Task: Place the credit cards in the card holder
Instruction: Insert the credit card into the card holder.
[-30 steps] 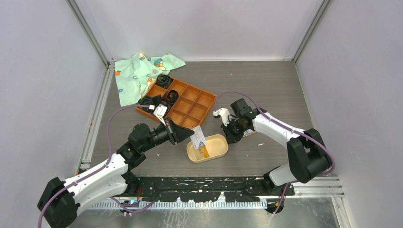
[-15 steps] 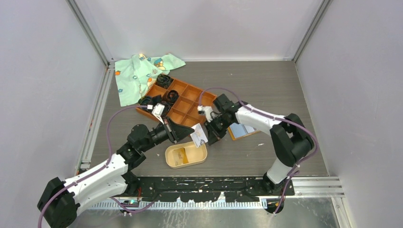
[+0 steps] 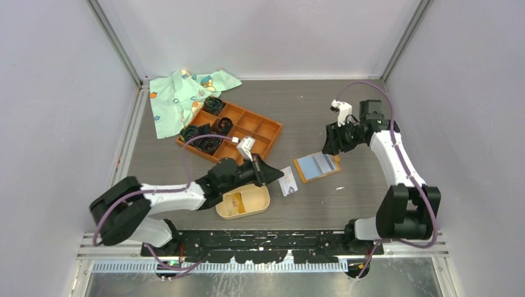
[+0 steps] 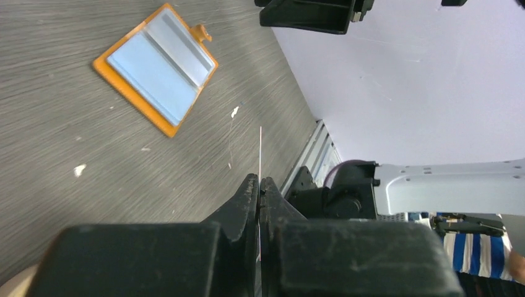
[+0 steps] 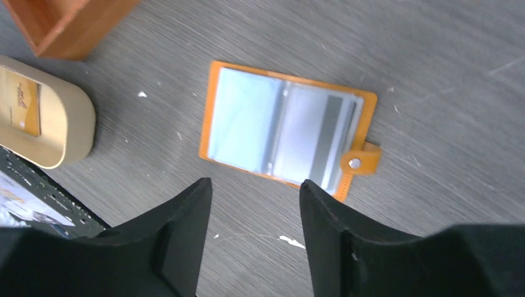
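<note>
**Table** (image 3: 347, 111): grey wood-grain, walled at frame left, top and right, with the arm rail along the lower edge. Bare surface shows across the upper right and in the strip below the card holder.

**Orange grid tray** (image 3: 269, 133): upper centre-left. A green cloth (image 3: 179, 99) lies at its upper-left corner.

**Container** (image 3: 247, 213): beige oval tray, lower centre, near the rail. Its long axis runs left to right, rising slightly to the right. One gold card (image 3: 232, 201) lies flat inside, toward the left end.

**Left gripper** (image 3: 272, 178): just above the container's right end, jaws pressed together on a pale card (image 3: 288, 181). The card juts to the right past the container's rim, long axis roughly up-down in frame. It is edge-on in the left wrist view.

**Card holder** (image 3: 317, 166): orange, open flat, right of the held card and apart from it. Its snap tab is at the right end.

**Right gripper** (image 5: 254, 185): raised at upper right above the card holder, jaws apart, holding nothing.
</note>
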You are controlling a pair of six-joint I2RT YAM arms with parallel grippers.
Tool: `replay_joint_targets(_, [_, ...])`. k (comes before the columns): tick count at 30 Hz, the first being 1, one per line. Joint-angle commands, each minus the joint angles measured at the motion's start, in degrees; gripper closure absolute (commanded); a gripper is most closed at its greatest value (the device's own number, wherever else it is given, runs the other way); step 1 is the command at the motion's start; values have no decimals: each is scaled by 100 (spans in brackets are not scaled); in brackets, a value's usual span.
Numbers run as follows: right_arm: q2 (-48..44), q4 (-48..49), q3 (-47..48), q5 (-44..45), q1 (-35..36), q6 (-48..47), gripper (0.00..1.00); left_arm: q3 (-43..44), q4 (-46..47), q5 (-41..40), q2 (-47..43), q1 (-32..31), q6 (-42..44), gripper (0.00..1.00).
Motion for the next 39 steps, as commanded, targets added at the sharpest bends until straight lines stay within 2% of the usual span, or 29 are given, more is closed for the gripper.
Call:
replay_joint_targets(1, [892, -757, 433, -323, -627, -499, 38, 669, 816, -1090, 942, -283, -91, 100])
replay_joint_targets(4, [1298, -721, 549, -243, -937, -593, 33, 969, 1117, -1283, 1611, -310, -404, 100])
replay_joint_targets(8, [1607, -533, 600, -47, -966, -653, 28, 1436, 1122, -1588, 2178, -313, -544, 100])
replay_joint_targets(14, [2158, -320, 722, 232, -961, -619, 28, 2235, 569, -1783, 2852, -312, -817, 100])
replay_joint_targets(22, [2803, -376, 1035, 284, -860, -657, 30, 2790, 161, -1898, 3377, -315, -969, 100])
replay_joint_targets(30, [3188, -826, 1195, 133, -607, -968, 39, 3062, -5, -2002, 3662, -201, -866, 100])
replay_joint_targets(36, [3282, -1016, 1155, 158, -483, -1111, 50, 2999, 44, -1884, 3715, -81, -1021, 100])
replay_joint_targets(39, [3304, -1093, 1145, 148, -417, -1149, 51, 2895, 3, -1824, 3644, -45, -1109, 100])
